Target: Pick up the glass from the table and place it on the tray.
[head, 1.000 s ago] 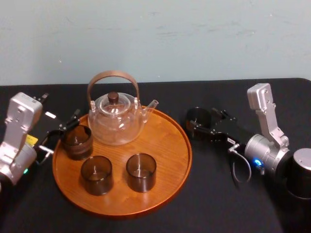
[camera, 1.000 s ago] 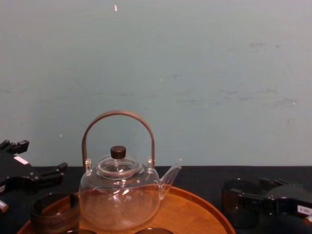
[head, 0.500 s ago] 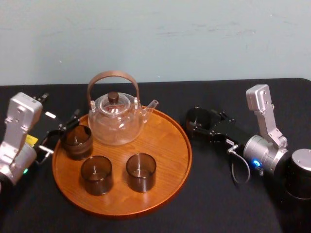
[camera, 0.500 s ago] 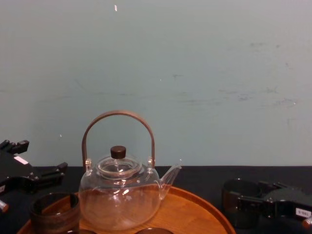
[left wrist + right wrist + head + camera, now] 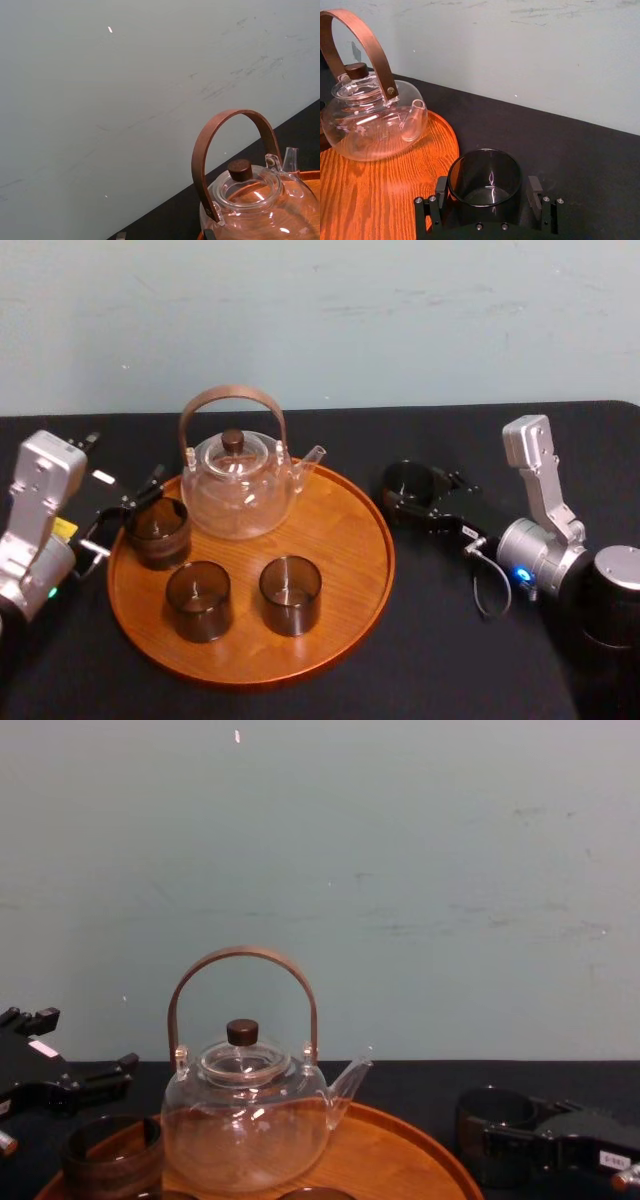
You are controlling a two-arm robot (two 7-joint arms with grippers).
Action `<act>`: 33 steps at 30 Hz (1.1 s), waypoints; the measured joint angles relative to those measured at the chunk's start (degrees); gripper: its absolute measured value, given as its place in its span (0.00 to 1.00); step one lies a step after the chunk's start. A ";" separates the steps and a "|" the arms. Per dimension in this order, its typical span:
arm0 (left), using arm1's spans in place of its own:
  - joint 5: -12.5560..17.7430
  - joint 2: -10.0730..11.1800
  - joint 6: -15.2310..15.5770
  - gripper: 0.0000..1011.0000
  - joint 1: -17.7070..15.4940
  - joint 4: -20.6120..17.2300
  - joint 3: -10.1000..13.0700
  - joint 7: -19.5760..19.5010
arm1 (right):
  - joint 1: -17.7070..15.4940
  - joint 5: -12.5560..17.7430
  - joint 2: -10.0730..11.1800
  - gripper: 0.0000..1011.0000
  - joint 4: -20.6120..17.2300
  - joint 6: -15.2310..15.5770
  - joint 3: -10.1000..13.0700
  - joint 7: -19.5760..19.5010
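Meanwhile the right gripper (image 5: 487, 188) has edged a little closer to the tray (image 5: 335, 525) over the last second. The glass (image 5: 485, 181) between its jaws has barely budged. It stands on the black table (image 5: 440, 660), just right of the tray's rim. The jaws stand open on either side of it (a sliver of gap shows), so the grasp is probably still pending. The left gripper (image 5: 125, 505) waits by the tray's left rim.

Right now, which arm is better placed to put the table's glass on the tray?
Right: its end effector brackets the dark glass beside the tray; the left end effector is across it.
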 joint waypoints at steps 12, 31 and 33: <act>0.00 0.00 0.00 0.99 0.00 0.00 0.00 0.00 | 1.56 -0.15 -0.74 0.99 2.84 -0.97 -0.25 0.77; 0.01 0.00 0.00 0.99 0.00 0.00 0.00 0.00 | 4.35 -1.28 -2.01 0.99 7.58 -2.03 -0.72 1.85; 0.00 0.00 0.00 0.99 0.00 0.00 0.00 0.00 | 4.35 -1.28 -1.99 0.99 7.55 -2.03 -0.70 1.83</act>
